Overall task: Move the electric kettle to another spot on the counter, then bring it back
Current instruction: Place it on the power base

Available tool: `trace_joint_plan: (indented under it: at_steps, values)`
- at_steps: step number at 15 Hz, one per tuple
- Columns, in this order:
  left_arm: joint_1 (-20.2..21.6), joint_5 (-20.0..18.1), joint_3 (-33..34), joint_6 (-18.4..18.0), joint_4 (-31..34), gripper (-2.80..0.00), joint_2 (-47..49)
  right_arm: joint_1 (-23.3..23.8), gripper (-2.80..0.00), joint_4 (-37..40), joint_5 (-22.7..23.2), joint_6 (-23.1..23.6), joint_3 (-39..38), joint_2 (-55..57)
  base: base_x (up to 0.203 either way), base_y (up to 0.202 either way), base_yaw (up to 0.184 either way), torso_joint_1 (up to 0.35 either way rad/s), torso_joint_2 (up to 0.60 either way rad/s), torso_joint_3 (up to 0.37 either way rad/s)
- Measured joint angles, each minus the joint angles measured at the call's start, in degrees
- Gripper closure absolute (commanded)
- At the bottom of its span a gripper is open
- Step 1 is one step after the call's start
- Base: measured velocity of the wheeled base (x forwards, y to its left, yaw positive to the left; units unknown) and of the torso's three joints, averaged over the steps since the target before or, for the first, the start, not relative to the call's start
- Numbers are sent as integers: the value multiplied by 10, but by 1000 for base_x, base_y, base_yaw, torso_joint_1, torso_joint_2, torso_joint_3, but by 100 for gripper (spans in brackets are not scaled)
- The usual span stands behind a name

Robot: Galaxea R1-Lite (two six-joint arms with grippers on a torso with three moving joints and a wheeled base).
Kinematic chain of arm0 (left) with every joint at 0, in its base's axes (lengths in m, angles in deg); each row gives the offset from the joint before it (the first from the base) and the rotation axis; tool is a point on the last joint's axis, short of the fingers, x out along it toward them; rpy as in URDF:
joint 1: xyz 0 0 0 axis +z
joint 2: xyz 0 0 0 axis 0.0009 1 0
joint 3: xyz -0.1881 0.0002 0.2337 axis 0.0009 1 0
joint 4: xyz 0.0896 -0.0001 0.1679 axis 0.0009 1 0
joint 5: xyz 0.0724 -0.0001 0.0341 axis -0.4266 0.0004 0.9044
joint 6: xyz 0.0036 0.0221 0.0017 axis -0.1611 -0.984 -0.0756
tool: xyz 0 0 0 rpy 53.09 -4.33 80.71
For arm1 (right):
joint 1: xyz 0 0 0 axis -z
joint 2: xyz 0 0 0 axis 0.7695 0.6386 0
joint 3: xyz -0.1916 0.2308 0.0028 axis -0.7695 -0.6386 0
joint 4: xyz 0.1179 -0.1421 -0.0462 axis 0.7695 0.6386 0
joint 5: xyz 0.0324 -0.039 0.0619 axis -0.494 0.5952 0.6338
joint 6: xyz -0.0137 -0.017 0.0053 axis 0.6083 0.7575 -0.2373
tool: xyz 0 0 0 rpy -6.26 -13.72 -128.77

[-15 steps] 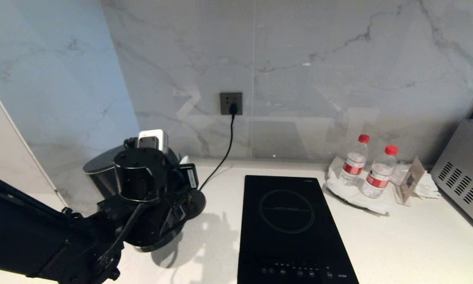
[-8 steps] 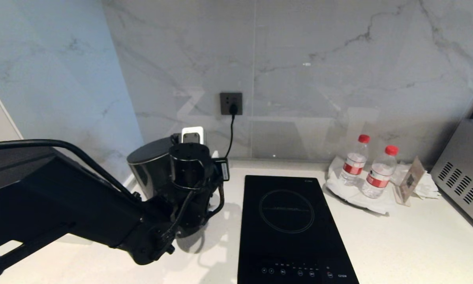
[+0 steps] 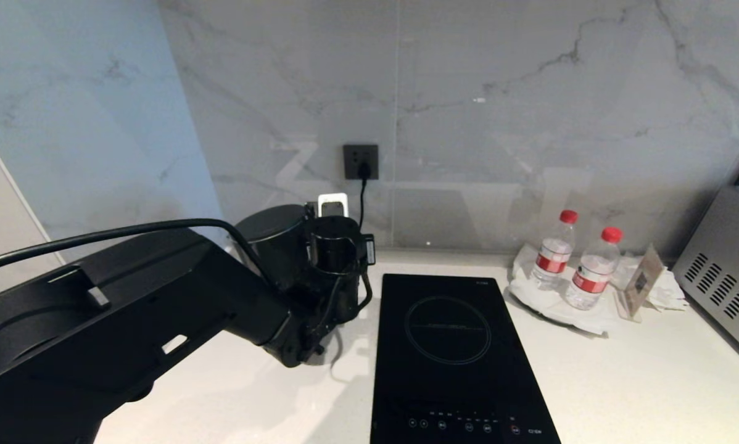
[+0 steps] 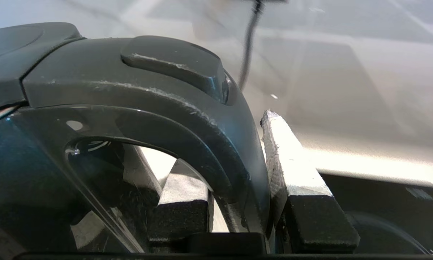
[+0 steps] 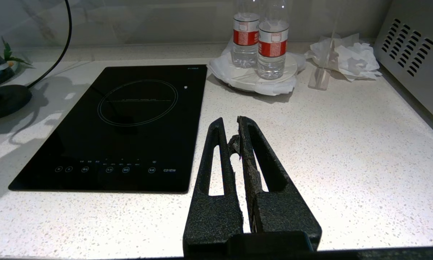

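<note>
The landmark here is the induction hob (image 3: 462, 357), and everything is placed from it, starting at its left.

Far to the left of the hob, the left arm reaches across the counter (image 3: 622, 382) toward the back wall. At its end the left gripper (image 4: 238, 195) is clenched on the loop handle of the electric kettle (image 3: 277, 246): in the left wrist view one white-padded finger sits inside the loop and the other presses the handle's outer face (the handle bar fills the gap between them). The kettle stands upright, its long axis vertical, just left of the hob's rear left corner and close to the wall socket (image 3: 361, 161). Its body lies on the far-left side of the gripper, away from the hob, with the handle facing the hob. Whether its bottom touches the counter cannot be told, since the arm hides it.

The corded base disc (image 5: 3, 101) lies left of the hob in the right wrist view.

Right of the hob stand two water bottles (image 3: 570, 259). Near the hob's front right edge the right gripper (image 5: 234, 137) hangs parked with its fingers pressed together and empty. The left arm is far nearer, so I judge it carries the move, keeping the jug vertical by the handle.
</note>
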Motion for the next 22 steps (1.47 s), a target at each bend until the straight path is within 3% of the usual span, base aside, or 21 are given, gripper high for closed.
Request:
trace_joint_plan:
  at_steps: [5, 14, 22]
  values:
    - [12, 4, -84, -22, 7, 0, 71, 0, 0, 0, 0, 0, 0, 0, 0, 0, 0, 0, 0, 0]
    - [45, 5, -172, -45, 14, 0, 149, 0, 0, 0, 0, 0, 0, 0, 0, 0, 0, 0, 0, 0]
    - [72, 5, -175, -46, 18, 0, 177, 0, 0, 0, 0, 0, 0, 0, 0, 0, 0, 0, 0, 0]
